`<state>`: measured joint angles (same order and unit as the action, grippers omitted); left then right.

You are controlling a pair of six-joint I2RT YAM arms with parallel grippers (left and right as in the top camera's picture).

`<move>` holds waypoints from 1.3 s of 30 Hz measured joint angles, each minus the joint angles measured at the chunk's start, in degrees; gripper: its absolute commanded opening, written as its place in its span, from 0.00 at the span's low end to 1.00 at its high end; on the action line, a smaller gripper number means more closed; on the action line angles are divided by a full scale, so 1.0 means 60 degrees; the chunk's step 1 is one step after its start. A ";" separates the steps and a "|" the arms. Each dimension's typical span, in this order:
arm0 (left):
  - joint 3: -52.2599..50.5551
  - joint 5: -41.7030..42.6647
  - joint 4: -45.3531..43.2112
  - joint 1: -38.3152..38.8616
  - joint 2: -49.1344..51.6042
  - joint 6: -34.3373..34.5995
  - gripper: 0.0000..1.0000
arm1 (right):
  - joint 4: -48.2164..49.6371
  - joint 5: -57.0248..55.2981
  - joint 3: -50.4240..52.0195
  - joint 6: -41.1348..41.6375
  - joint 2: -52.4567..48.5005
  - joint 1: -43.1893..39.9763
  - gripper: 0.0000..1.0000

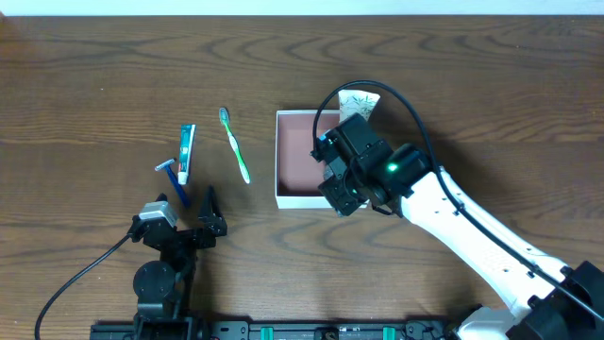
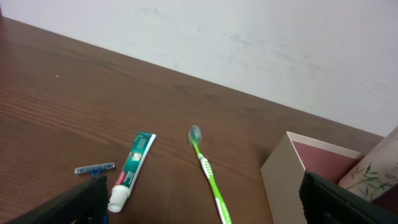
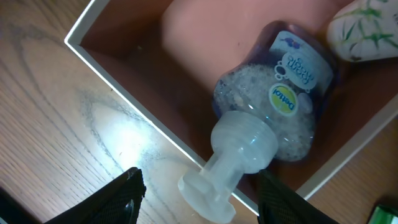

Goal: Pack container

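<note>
Square, shallow, white-walled, reddish-floored container sits open side up. A clear plastic pump bottle lies inside, its pump overhanging one wall within the released right tool. Left tool is released too.

Seen from overhead, the right arm covers the right half of the container and part of the bamboo-print pack. From the left wrist, the toothbrush runs off the bottom edge, and the razor handle vanishes behind a finger of the left gripper. From the right wrist, a green object is clipped at the corner and unidentifiable. The bottle label's small print is unreadable.
</note>
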<state>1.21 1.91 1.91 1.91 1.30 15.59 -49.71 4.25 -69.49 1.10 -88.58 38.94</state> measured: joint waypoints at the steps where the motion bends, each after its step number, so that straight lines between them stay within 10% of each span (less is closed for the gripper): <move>1: 0.0000 0.0000 0.0000 0.0000 0.0000 0.0000 0.98 | -0.0004 -0.0007 0.0000 0.0058 -0.0022 0.0000 0.59; 39: 0.0000 0.0000 0.0000 0.0000 0.0000 0.0000 0.98 | -0.0025 -0.0178 0.0000 0.1749 -0.0943 0.0000 0.47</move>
<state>1.21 1.91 1.91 1.91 1.30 15.59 -49.87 3.18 -69.49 11.60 -94.24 38.94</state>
